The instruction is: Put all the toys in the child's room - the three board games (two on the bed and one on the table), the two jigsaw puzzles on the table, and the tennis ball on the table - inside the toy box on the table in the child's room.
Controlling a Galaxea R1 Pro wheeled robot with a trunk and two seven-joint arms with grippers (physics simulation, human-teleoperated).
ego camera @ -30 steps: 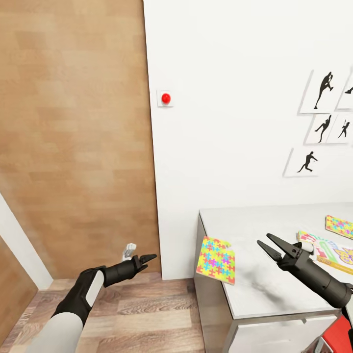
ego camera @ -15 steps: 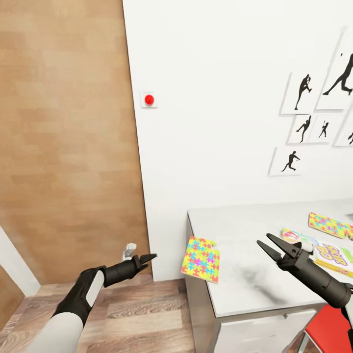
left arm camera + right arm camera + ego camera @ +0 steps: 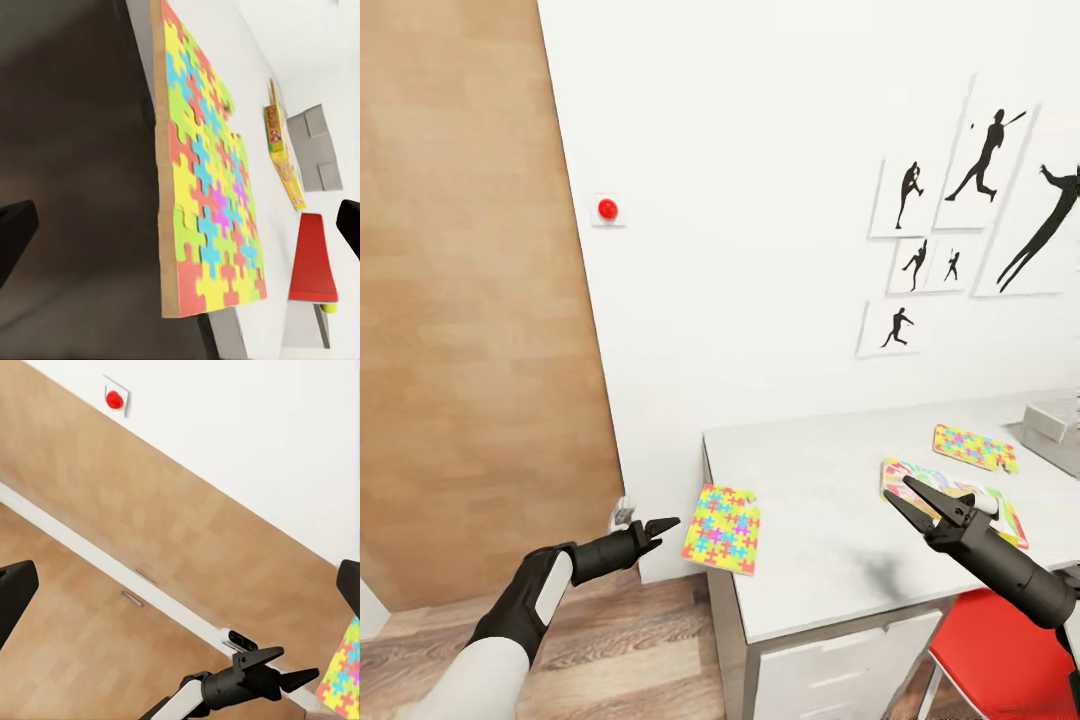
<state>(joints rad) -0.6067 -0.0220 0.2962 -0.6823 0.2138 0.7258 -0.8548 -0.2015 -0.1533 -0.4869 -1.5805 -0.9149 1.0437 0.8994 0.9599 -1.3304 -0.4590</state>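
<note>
Now view panned right since earlier, table (image 3: 830, 540) more centred, near jigsaw puzzle (image 3: 722, 515) hanging over its left edge, second puzzle (image 3: 974, 447) and board game (image 3: 952, 492) farther along, toy box (image 3: 1050, 425) entering at right, left gripper (image 3: 658, 526) spread wide and empty, right gripper (image 3: 915, 497) spread wide above tabletop.

Near jigsaw puzzle (image 3: 722, 528): multicoloured sheet overhanging the counter (image 3: 830, 520) edge, between the two grippers.
Far jigsaw puzzle (image 3: 974, 447): flat, beyond right gripper (image 3: 927, 506).
Board game (image 3: 1000, 512): flat, partly behind right gripper.
Toy box (image 3: 1050, 432): grey, beyond right gripper.
</note>
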